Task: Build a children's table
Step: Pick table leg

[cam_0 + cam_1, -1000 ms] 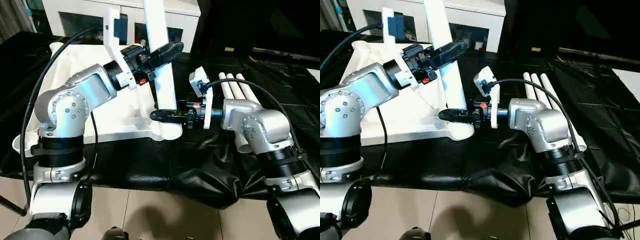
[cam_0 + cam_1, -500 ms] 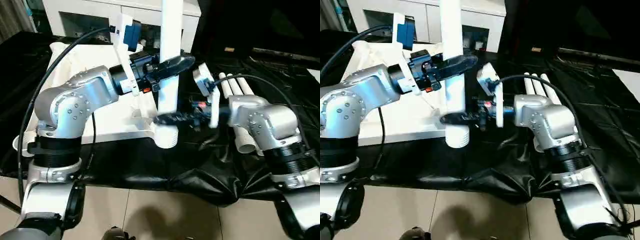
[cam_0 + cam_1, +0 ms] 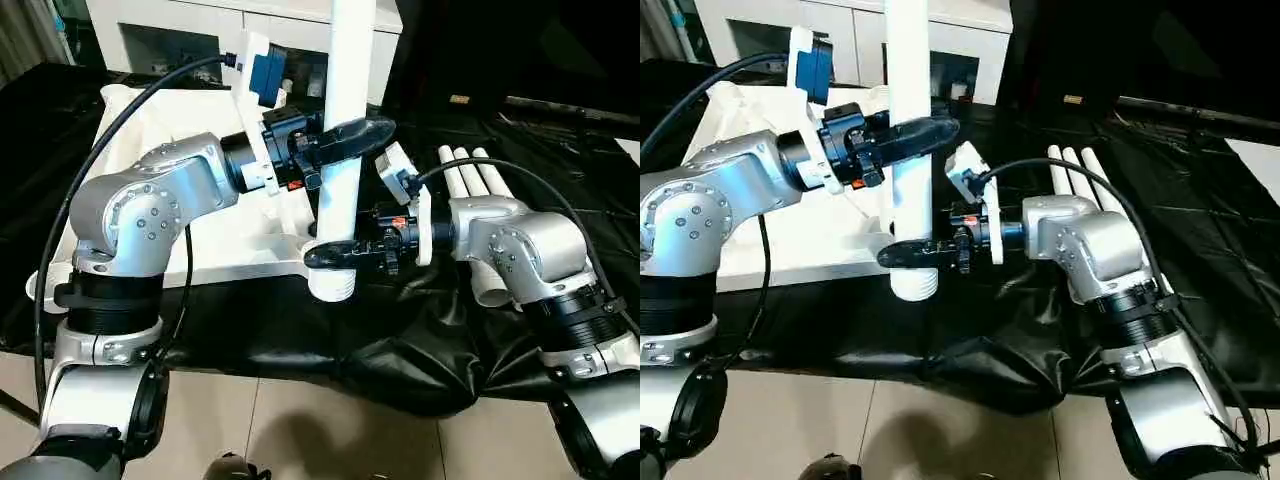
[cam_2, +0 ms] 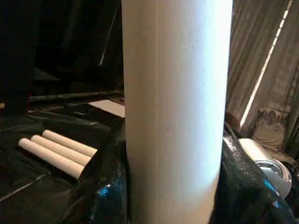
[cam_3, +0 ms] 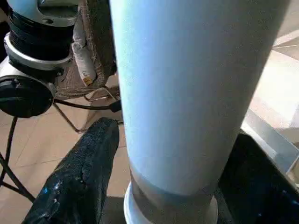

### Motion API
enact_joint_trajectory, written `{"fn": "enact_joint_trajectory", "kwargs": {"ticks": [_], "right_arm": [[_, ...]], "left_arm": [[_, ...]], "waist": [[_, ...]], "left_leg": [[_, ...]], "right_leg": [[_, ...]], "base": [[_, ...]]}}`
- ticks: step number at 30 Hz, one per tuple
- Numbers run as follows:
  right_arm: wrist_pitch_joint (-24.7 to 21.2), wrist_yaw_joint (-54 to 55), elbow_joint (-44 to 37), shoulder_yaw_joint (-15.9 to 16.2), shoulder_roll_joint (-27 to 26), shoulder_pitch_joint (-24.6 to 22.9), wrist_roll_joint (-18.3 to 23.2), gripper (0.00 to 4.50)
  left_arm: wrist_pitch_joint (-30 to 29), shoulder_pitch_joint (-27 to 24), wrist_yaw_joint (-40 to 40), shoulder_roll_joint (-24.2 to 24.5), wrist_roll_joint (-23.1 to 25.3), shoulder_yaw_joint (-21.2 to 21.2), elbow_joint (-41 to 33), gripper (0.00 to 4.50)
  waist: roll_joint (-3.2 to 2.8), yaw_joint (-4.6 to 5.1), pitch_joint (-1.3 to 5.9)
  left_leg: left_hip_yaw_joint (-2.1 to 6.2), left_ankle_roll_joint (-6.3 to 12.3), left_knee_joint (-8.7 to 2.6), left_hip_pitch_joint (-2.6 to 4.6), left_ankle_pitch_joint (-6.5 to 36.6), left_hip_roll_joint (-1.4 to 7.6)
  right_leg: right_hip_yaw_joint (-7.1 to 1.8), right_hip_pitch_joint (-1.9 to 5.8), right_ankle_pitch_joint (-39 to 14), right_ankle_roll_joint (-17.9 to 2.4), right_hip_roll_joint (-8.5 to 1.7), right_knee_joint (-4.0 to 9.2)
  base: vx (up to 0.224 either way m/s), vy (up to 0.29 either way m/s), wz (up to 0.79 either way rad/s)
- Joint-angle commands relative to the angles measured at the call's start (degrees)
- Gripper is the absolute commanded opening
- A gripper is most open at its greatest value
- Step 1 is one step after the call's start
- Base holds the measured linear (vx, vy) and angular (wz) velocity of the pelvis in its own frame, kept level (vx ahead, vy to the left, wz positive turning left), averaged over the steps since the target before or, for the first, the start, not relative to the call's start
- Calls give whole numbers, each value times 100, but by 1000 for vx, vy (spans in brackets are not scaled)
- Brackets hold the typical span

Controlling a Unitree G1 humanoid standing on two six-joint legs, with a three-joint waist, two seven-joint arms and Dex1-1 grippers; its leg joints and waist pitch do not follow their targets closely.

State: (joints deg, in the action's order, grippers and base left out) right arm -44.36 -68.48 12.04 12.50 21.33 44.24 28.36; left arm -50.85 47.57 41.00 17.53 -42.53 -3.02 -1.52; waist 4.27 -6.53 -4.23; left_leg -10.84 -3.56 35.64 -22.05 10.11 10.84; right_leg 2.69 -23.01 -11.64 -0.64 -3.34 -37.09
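Observation:
The white tabletop lies underside up on black cloth. One white leg stands upright at its near right corner, its ringed lower end showing just in front of that corner. My left gripper is shut on the leg partway up; in the left wrist view the leg sits tight between the black fingers. My right gripper straddles the leg near its lower end. In the right wrist view a thin gap shows between one finger and the leg.
Three spare white legs lie side by side on the black cloth behind my right forearm. A white glass-door cabinet stands behind the tabletop. Tiled floor lies below the cloth's front edge.
The leg, tilted at the corner a second ago, now stands upright with its lower end showing. The left gripper moved with it, and the right gripper's fingers spread wider.

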Motion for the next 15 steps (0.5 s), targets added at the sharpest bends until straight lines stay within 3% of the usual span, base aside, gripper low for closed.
{"fn": "enact_joint_trajectory", "kwargs": {"ticks": [1, 11, 15], "right_arm": [[18, 54, 28, 11, 18, 94, -62, 284], [37, 138, 95, -15, -68, 74, -93, 202], [54, 168, 125, -12, -91, 76, -106, 191]], "left_arm": [[40, 118, 67, -14, -39, 62, -90, 184], [17, 119, 37, -64, -79, 19, -108, 184], [6, 123, 29, -63, -86, 9, -115, 184]], "waist": [[-17, -7, 475], [-19, -10, 478], [-19, -12, 478]], "left_leg": [[96, -88, -390, 115, 443, 228], [95, -93, -389, 119, 456, 227], [95, -97, -390, 119, 448, 227]], "right_leg": [[-262, 322, -363, -1209, -453, 361], [-263, 321, -340, -1221, -456, 360], [-262, 321, -344, -1214, -457, 360]], "base": [[0, 0, 0], [0, 0, 0], [0, 0, 0]]}}
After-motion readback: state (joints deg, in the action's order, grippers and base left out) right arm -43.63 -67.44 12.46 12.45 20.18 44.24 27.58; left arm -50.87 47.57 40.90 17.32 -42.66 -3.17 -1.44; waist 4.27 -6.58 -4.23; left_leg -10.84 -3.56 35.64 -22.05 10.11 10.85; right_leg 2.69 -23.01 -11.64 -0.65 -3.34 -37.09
